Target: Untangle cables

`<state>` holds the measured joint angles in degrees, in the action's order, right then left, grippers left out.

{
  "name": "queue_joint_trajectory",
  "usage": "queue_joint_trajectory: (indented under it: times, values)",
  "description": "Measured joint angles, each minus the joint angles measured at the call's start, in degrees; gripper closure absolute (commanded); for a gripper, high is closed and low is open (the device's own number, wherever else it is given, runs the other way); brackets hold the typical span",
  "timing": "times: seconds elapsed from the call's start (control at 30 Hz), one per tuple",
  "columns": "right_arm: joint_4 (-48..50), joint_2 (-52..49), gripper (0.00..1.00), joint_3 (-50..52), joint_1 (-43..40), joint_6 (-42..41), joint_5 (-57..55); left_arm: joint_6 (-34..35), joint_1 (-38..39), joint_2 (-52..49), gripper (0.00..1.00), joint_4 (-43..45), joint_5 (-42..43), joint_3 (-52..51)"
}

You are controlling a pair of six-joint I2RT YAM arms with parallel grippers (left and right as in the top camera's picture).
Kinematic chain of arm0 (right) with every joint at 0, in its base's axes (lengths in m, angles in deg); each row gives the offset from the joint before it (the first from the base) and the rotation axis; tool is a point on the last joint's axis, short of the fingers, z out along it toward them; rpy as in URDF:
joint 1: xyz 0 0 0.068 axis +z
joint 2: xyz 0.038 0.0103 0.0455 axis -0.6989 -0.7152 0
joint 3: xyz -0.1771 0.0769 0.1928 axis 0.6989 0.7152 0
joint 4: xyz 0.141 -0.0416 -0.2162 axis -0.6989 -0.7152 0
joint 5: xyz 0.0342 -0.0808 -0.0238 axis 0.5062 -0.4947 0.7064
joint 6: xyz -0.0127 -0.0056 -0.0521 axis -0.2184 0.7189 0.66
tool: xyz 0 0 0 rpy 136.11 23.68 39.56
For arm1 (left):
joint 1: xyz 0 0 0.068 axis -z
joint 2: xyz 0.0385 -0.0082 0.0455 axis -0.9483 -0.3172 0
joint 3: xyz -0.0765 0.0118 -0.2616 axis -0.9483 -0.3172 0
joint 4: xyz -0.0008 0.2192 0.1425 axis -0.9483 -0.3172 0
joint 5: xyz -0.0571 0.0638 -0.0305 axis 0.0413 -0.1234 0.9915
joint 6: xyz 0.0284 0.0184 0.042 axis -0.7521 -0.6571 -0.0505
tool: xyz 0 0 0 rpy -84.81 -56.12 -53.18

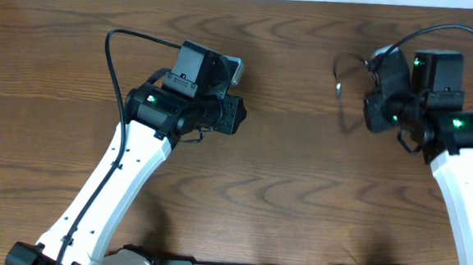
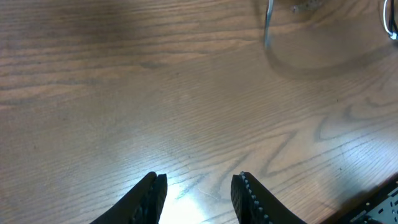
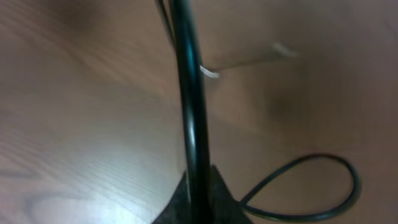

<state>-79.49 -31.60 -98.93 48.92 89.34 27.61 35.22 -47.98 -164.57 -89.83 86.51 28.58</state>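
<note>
— left gripper (image 2: 199, 186), right gripper (image 3: 193, 200): what have you got, view by view?

— overhead: both arms sit over the table (image 1: 282, 201), well apart. just beside my right arm (image 1: 463, 187) a thin black cable (image 1: 336, 70) arcs up off the wood, its end hanging. nothing lies near my left arm (image 1: 127, 167).

— left wrist?

— fingers spread, nothing between them, bare wood below. far off at the top edge i see a blurred cable dangling.

— right wrist?

— the black cable runs straight up past the lens, out of the dark fingertips. i read that gripper as pinched on it. a slack loop of it curls at the lower right. 1 pale sliver (image 3: 210, 72) beside it may be the white cable, but i can't tell.

— progress?

— midway, i'd judge. the black one is lifted, but nowhere do i see the 2 cables lying separate. left to do: find the white one, part them, lay both down apart.
</note>
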Motion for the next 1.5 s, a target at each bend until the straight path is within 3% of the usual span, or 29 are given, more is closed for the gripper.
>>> queue_joint_trajectory:
  times: [0.13, 0.27, 0.37, 0.47, 0.57, 0.67, 0.8, 0.97, 1.23, 1.5]
  values:
    - [-9.62, -2.29, 0.99, 0.37, -1.7, -10.34, -10.71, 0.5, 0.0, 0.0, 0.61, 0.02, -0.02, 0.0]
    - [-13.31, -2.34, 0.99, 0.39, -4.04, -17.53, -14.38, 0.68, 0.0, 0.0, 0.61, 0.02, -0.04, 0.0]
    - [-13.77, -2.34, 0.99, 0.39, -6.29, -16.17, -7.26, 0.68, 0.0, 0.0, 0.61, 0.02, -0.07, 0.0]
    - [-16.15, -2.34, 0.93, 0.39, -6.95, -7.43, 8.94, 0.68, 0.0, 0.0, 0.61, 0.04, -0.09, 0.0]
    - [-18.95, -2.34, 0.99, 0.39, -6.49, 3.06, 24.74, 0.7, 0.0, 0.0, 0.61, 0.07, -0.17, 0.0]
    - [-16.59, -2.34, 0.99, 0.39, -6.54, 8.0, 31.39, 0.68, 0.0, 0.0, 0.61, 0.04, -0.17, 0.0]
    - [-8.22, -2.34, 0.99, 0.35, -7.37, 1.57, 29.49, 0.7, 0.0, 0.0, 0.61, 0.04, -0.2, 0.0]
    - [-6.38, -2.34, 0.98, 0.33, -8.17, -8.79, 24.39, 0.92, 0.0, 0.0, 0.61, 0.04, 0.15, 0.0]
    - [-9.9, -2.34, 0.66, 0.92, -8.13, -13.14, 22.34, 1.16, 0.0, -0.02, 0.57, -1.01, 1.57, 0.0]
    - [-17.84, -2.34, 0.56, 10.51, -7.32, -19.63, 20.35, 1.33, 0.0, -2.58, 0.57, -4.2, 2.45, -0.26]
